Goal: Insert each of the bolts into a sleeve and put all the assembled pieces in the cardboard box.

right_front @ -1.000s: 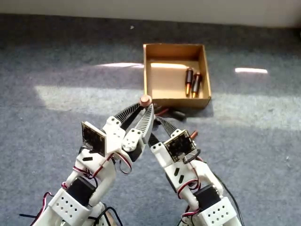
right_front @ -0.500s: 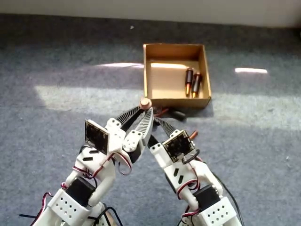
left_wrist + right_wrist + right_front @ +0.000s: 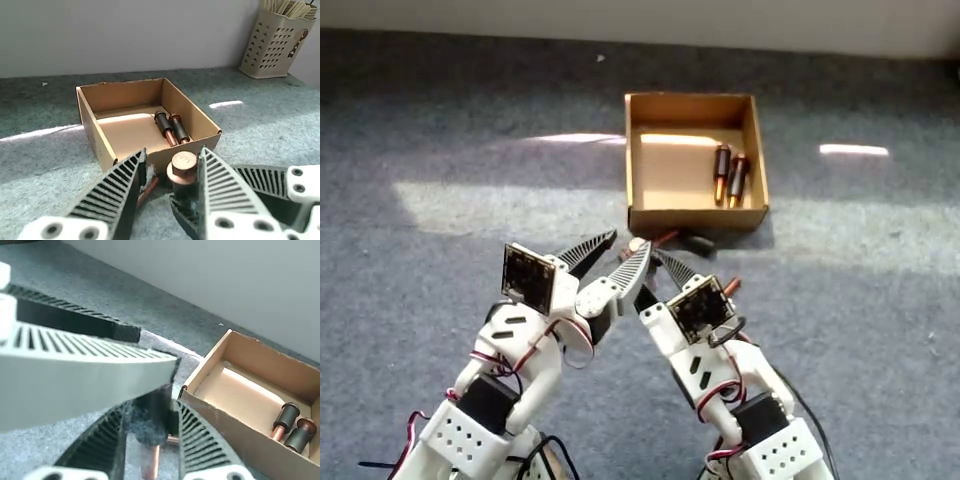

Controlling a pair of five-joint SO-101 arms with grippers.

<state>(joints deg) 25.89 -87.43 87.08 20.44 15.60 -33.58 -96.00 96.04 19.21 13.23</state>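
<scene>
The bolt (image 3: 182, 165), freed, now sits seated in the sleeve (image 3: 150, 427) just before the cardboard box (image 3: 695, 217). The left gripper (image 3: 172, 156) has come down, jaws spread; the right gripper (image 3: 150, 440) pinches the sleeve. Insertion looks done; boxing remains.

Sleeve half-hidden between the two hands

In the right wrist view a blurred finger (image 3: 85, 367) of the left hand (image 3: 157, 347) crosses the top of the dark sleeve (image 3: 150, 427) gripped by the right hand (image 3: 150, 412), and the bolt (image 3: 149, 466) shaft runs off the edge. The cardboard box (image 3: 230, 427) is cut by that view's edge as well. From the left wrist, the stick holder (image 3: 280, 42) is cut off by the edge.
</scene>
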